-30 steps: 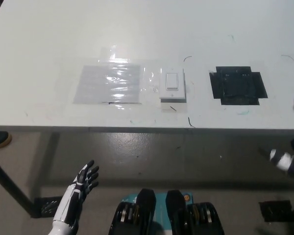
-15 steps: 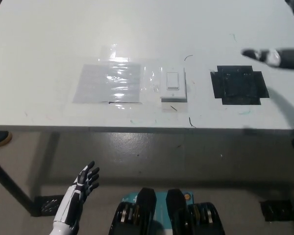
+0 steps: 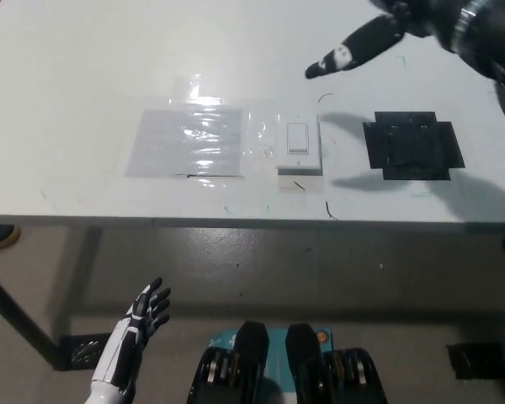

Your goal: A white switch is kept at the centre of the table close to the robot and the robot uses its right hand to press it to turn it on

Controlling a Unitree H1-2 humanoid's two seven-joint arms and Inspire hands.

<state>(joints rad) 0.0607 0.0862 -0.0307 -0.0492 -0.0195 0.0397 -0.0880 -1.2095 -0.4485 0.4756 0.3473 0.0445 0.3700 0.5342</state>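
One switch (image 3: 297,146) matters, white, lying flat on the table (image 3: 84,67) near its front edge, at the centre, its long axis running away from me. My right hand (image 3: 366,38) hangs above the table beyond it and off to the right, holding nothing, one finger stretched out toward the left; the rest is blurred. So the switch lies nearer me and slightly left of that fingertip. My left hand (image 3: 147,307) rests open below the table edge.
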